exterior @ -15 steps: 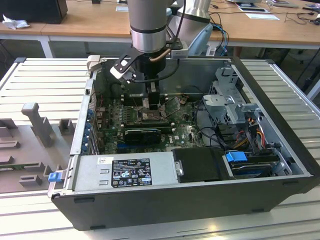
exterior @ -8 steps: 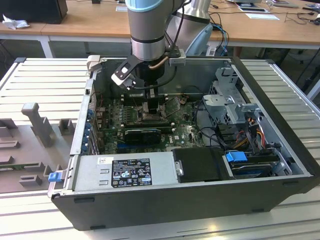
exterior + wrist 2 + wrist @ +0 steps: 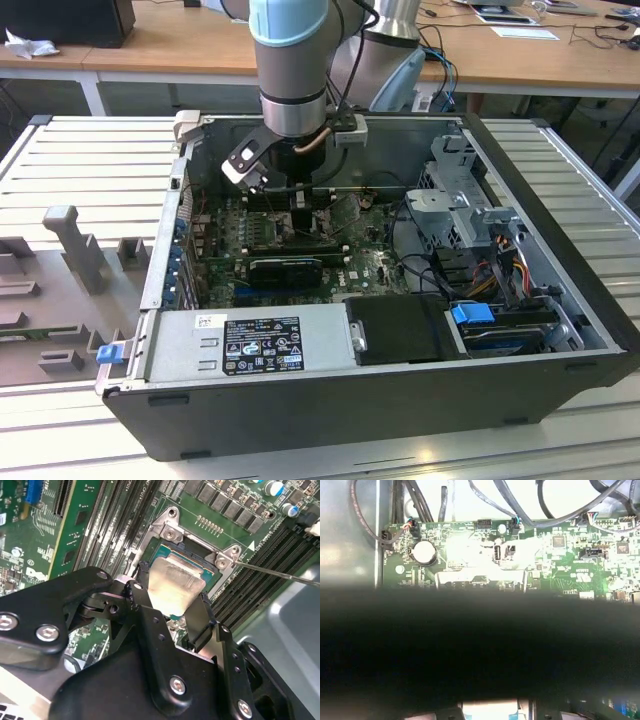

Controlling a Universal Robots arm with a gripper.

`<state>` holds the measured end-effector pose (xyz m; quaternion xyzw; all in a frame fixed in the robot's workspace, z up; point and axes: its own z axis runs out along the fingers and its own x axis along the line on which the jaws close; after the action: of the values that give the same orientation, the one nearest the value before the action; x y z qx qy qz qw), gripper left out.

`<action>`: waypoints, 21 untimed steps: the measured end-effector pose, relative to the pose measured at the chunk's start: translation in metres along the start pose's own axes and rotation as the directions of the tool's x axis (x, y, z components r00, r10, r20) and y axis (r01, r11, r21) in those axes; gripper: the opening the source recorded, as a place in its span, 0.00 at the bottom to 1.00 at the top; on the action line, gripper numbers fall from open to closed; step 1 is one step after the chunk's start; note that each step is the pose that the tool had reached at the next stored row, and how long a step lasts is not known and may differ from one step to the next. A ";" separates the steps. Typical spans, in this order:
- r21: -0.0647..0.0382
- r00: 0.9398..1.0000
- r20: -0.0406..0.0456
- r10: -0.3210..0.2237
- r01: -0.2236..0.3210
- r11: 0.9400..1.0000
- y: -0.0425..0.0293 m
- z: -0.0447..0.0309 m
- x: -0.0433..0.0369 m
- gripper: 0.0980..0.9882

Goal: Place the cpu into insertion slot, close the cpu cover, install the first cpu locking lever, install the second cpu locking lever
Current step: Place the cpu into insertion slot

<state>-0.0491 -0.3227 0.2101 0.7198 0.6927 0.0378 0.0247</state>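
Observation:
The cpu (image 3: 174, 586), a small square chip with a pale silver face, sits between my black fingers (image 3: 139, 587), and the gripper (image 3: 172, 587) is shut on it. The chip hangs slightly tilted right over the insertion slot (image 3: 200, 555), whose dark centre and silver corner brackets (image 3: 170, 527) show beyond it. Whether the chip touches the slot I cannot tell. A thin metal locking lever (image 3: 280, 572) sticks out free from one socket corner. In the exterior view the gripper (image 3: 305, 215) reaches down into the open computer case over the green board (image 3: 360, 265).
Long black memory slots (image 3: 112, 525) run beside the socket. The case (image 3: 560, 300) holds a power supply (image 3: 250, 345), a drive cage (image 3: 465, 215) and cables (image 3: 500, 270). A grey moulded tray (image 3: 60, 270) lies at the exterior view's left. A coin battery (image 3: 424, 552) sits on the board.

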 end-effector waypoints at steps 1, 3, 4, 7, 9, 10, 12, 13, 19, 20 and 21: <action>0.000 1.000 0.000 0.000 0.000 1.000 -0.0001 0.0010 0.0000 0.48; 0.001 1.000 0.000 0.000 0.000 1.000 -0.0001 0.0028 0.0000 0.48; 0.001 1.000 0.000 0.000 0.000 1.000 0.0003 0.0035 0.0000 0.48; 0.003 1.000 0.000 0.000 0.000 1.000 0.0023 0.0058 0.0003 0.48; 0.003 1.000 0.000 0.000 0.000 1.000 0.0021 0.0069 0.0009 0.48; 0.003 1.000 -0.001 0.000 0.000 1.000 0.0021 0.0074 0.0012 0.48; 0.004 1.000 0.000 -0.001 0.001 1.000 0.0020 0.0086 0.0015 0.48; 0.004 1.000 0.000 -0.001 0.001 1.000 0.0019 0.0087 0.0015 0.48; 0.004 1.000 -0.001 -0.002 0.002 1.000 0.0019 0.0094 0.0037 0.57; 0.004 1.000 -0.001 -0.003 0.003 1.000 0.0021 0.0096 0.0050 0.57; 0.004 1.000 -0.001 -0.003 0.003 1.000 0.0022 0.0098 0.0058 0.57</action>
<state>-0.0458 -0.3168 0.2007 0.7187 0.6940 0.0364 0.0229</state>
